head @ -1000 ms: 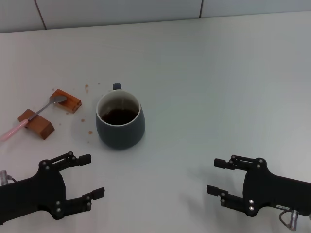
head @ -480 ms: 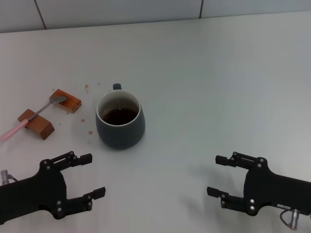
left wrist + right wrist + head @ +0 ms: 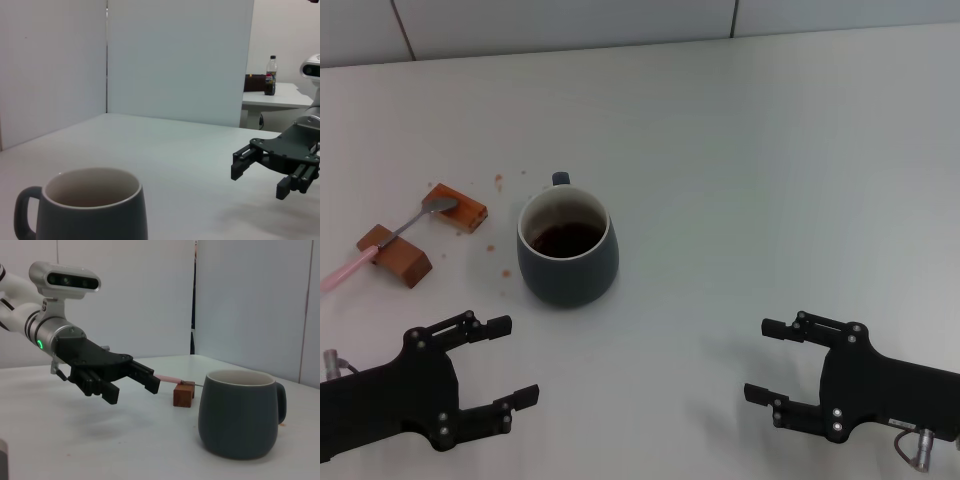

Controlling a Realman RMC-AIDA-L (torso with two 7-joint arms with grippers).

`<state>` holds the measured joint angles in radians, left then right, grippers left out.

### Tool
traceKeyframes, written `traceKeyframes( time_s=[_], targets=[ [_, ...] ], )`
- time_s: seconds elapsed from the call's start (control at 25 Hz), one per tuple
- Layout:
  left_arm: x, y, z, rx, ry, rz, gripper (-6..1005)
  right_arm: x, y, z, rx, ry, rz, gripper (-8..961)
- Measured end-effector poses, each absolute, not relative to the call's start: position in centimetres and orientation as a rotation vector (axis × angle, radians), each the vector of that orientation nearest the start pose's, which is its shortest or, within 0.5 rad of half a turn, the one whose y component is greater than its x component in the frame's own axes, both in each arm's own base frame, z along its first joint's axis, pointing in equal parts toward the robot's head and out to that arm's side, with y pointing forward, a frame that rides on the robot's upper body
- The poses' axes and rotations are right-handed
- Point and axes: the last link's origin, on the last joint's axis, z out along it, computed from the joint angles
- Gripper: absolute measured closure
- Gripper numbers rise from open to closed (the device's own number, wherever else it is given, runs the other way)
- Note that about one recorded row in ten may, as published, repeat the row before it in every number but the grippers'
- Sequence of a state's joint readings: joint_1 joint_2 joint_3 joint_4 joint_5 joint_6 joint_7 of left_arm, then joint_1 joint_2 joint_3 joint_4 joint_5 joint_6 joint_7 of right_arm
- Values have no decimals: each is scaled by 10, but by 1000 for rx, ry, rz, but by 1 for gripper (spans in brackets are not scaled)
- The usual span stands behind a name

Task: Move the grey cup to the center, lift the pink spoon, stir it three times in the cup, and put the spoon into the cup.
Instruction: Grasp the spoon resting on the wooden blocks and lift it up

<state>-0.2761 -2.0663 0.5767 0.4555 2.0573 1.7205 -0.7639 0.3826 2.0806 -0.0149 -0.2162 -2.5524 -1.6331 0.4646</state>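
**Both hands open and waiting, cup left of centre**

The grey cup (image 3: 567, 249) stands upright on the white worktop (image 3: 750, 170), left of the middle, dark liquid inside, handle turned away from the robot. The pink spoon (image 3: 382, 239) lies bridged across two brown blocks (image 3: 426, 232), likely so its handle sits clear of the surface for an easy pinch. The left hand (image 3: 501, 361) hovers just short of the cup with fingers spread, holding nothing; the right hand (image 3: 767, 361) hangs well apart, also spread and empty. Brown crumbs (image 3: 498, 255) speckle the worktop near the cup. Pale partition panels ring the worktop; a bottle (image 3: 270, 76) stands on a far table
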Motion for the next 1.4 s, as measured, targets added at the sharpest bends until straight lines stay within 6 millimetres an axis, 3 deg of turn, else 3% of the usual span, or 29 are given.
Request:
traceKeyframes(
  time_s=[0.28, 0.36, 0.4, 0.44, 0.6, 0.76, 0.92, 1.0, 1.4],
  targets=[
    [-320, 218, -6, -2566, -421, -973, 204, 322, 218, -58, -2649, 189, 768, 226],
    [-317, 222, 13, -2415, -581, -1141, 204, 321, 218, -59, -2650, 188, 772, 226],
    [-321, 228, 34, -2251, -799, -1287, 204, 320, 219, -59, -2650, 187, 774, 226],
    [-321, 228, 34, -2251, -799, -1287, 204, 320, 219, -59, -2651, 187, 777, 227],
    [-348, 237, 76, -1843, -1375, -1524, 204, 319, 219, -60, -2657, 182, 779, 227],
    [-365, 228, 94, -1621, -1605, -1615, 204, 319, 219, -59, -2658, 178, 779, 227],
    [-376, 224, 98, -1526, -1773, -1595, 204, 317, 221, -59, -2661, 166, 782, 227],
    [-389, 218, 97, -1448, -1950, -1502, 204, 316, 222, -59, -2665, 157, 788, 227],
    [-410, 204, 90, -1312, -2121, -1367, 203, 315, 224, -58, -2670, 143, 793, 227]
  ],
)
